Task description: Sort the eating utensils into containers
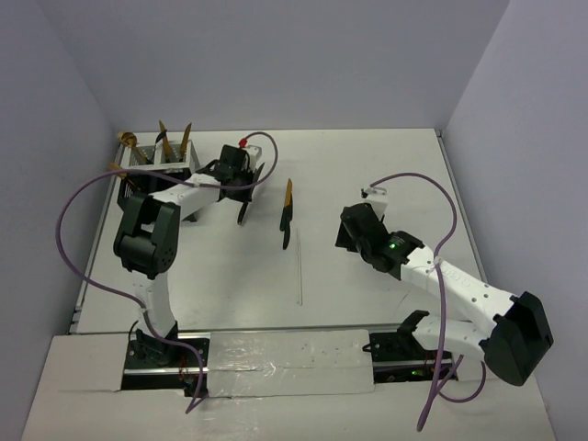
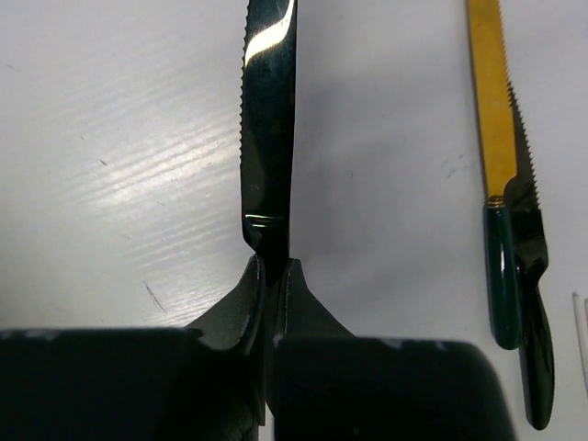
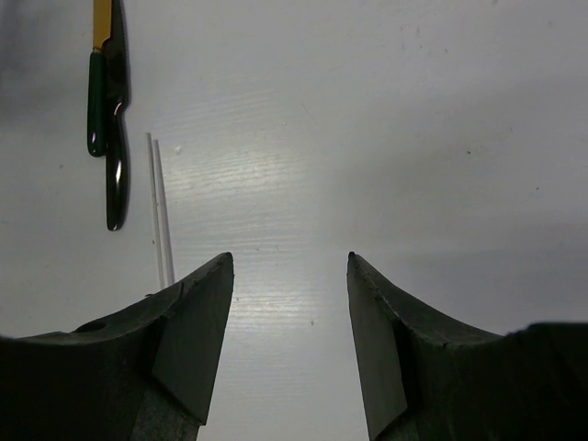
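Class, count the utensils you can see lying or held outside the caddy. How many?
3. One serrated knife is pinched in the left gripper; a gold-bladed knife with a green handle lies mid-table; a dark utensil lies against it. The left arm may hide others near the caddy.

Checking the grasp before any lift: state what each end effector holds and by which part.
Left end effector is shut on a knife, pinching it just below the serrated blade. Right end effector is open and empty.
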Available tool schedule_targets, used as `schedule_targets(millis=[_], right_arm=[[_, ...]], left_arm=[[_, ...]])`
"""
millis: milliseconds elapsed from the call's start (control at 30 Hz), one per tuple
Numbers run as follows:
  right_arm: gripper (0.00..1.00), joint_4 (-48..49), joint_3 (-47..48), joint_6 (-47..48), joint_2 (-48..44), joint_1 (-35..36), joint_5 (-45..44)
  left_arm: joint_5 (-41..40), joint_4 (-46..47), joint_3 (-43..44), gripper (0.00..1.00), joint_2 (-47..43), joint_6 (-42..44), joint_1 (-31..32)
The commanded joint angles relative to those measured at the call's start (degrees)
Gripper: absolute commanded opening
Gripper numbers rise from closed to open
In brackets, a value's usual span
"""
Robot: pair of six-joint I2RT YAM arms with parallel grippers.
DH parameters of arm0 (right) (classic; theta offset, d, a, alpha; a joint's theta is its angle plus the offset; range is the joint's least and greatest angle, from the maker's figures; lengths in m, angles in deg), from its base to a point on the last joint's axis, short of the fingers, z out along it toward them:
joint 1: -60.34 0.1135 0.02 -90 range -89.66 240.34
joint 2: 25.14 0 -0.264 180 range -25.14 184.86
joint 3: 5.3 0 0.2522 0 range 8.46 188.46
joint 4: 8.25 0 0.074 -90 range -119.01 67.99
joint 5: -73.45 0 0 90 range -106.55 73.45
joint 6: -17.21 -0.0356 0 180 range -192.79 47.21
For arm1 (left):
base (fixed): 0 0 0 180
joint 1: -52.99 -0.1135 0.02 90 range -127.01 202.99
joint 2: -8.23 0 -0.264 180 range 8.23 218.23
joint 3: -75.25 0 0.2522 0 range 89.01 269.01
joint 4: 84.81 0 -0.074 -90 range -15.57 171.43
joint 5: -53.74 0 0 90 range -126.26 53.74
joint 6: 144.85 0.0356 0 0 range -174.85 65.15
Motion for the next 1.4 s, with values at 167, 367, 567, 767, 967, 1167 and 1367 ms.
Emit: schedule_targets(millis=[167,367,567,767,967,1167,1367], right_arm=[[0.6,0.95,3.84,1.52,0.65,-0.68,-1.88],[0.6,1.39,6.04,3.37,2.4,-0.95,-1.88],[0.6,2.7,7.27,4.25,3.64,-1.03,-1.53],[0.6,3.58,8.5,4.51,4.25,-1.12,-1.01],[0.6,0.16,13.07,5.48,5.22,-1.12,-1.88],[0.6,-3.27,14.48,2.85,3.12,-1.12,-2.94],[0.6,-5.47,13.43,-1.63,0.74,-1.04,-3.38]], left_arm=[[-0.05,-2.54,13.54,0.0,-2.91,0.64,-0.72],[-2.32,-2.05,20.35,0.0,-8.68,6.69,-3.0],[-3.57,6.19,17.99,0.0,-14.41,9.17,-11.94],[1.08,28.26,3.68,0.0,-16.53,14.88,-21.88],[10.3,42.87,1.02,0.0,-12.14,14.53,-28.23],[16.9,51.05,-2.75,0.0,-10.99,11.64,-28.49],[19.73,52.44,-5.47,0.0,-11.17,7.76,-28.49]])
